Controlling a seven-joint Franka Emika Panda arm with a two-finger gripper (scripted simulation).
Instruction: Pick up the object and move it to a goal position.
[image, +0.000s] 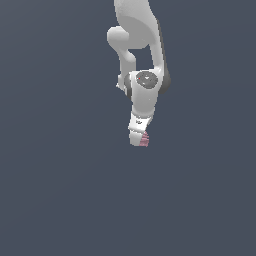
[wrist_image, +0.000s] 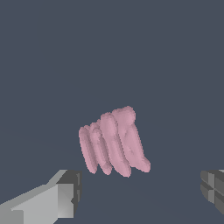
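One pink ridged object (wrist_image: 114, 142), small and blocky, tool (wrist_image: 142, 192) wide open — holding nothing

Smooth white robot arm (image: 142, 40), rounded glossy links, plastic-looking shells. Dark grey band along one side of the upper link. Round dark grey joint cap (image: 146, 79) with small red mark left of centre. White boxy gripper (image: 138, 138); in wrist view, pale grey angular fingers (wrist_image: 52, 199) with darker grey ridged pads (wrist_image: 213, 187).
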